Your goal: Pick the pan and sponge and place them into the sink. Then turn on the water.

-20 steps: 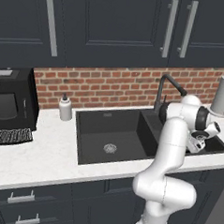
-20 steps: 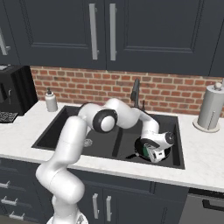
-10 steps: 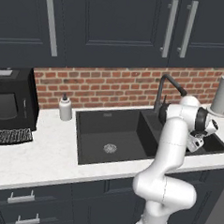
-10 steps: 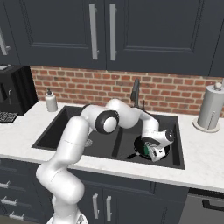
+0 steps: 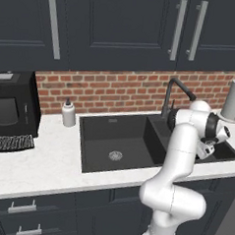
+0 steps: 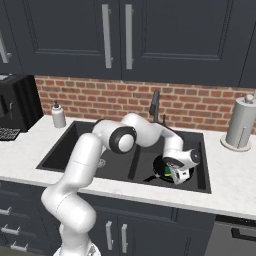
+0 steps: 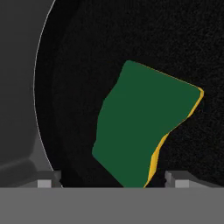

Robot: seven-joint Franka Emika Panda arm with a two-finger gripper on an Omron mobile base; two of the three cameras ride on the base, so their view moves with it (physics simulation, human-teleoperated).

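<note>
Sink [image 6: 120, 175] noted, dark double basin; pan [image 6: 161, 167] lying in smaller basin, at 3 o'clock of the drain basin. Sponge [image 7: 142, 127] resting green face up inside pan [image 7: 87, 43], at 8 o'clock of its floor in hand view. Gripper [image 7: 113, 180] directly above sponge — tips spread wide, clamped on nothing. Sponge judged light, soft, compressible; best pinched across short sides. Faucet [image 6: 156, 104] lever next — small, stiff, likely to slip.
</note>
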